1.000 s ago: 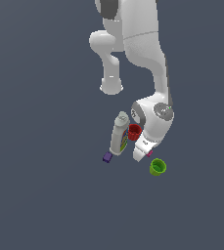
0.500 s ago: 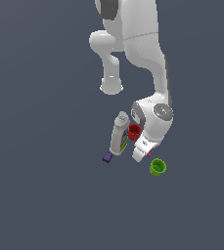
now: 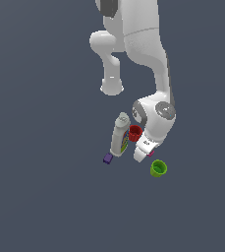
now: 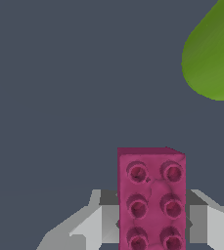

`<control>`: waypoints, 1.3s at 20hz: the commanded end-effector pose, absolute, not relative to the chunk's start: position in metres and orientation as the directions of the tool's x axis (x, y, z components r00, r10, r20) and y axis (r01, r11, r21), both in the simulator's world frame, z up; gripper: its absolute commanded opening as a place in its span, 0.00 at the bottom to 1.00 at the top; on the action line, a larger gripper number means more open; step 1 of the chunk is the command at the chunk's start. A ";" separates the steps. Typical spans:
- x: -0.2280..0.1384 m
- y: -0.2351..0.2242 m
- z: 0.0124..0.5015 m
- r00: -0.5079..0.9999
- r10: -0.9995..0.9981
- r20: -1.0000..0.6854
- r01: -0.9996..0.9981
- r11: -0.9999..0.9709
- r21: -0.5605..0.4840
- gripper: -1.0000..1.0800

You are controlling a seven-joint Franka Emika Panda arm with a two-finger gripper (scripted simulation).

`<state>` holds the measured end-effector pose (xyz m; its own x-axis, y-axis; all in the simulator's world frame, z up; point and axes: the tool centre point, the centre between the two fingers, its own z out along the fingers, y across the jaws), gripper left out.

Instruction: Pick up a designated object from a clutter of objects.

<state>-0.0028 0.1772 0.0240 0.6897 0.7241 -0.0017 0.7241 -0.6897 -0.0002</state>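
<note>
Lifting the magenta brick (image 4: 151,197) is, as we judge it, the step in hand. In the wrist view the brick sits between the two grey fingers (image 4: 86,225) of the tool (image 4: 151,219), one on each long side. The pads already touch it rather than merely flank it, so we will call it gripped. To do this well, we would keep the tool centred across the brick's narrow width, squeeze evenly on both flat long sides, and lift straight up so nothing swings toward the green cup (image 3: 158,168) just beside it.

The brick (image 3: 151,153) is held in the tool (image 3: 142,152), showing only as a small pink sliver between the red cup (image 3: 134,132) and the green cup in the exterior view. The white bottle (image 3: 120,134) and purple block (image 3: 107,158) stand a little farther off, on the exterior view's left.

Seen close, the brick is a flat magenta-pink rectangle with two rows of round studs, three pairs in view.
</note>
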 end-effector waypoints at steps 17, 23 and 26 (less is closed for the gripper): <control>0.004 0.189 0.182 0.688 0.726 -0.001 0.726 -0.688 0.000 0.00; 0.008 0.195 0.248 0.687 0.726 0.000 0.726 -0.687 -0.002 0.00; 0.010 0.197 0.280 0.687 0.726 0.000 0.726 -0.687 -0.002 0.00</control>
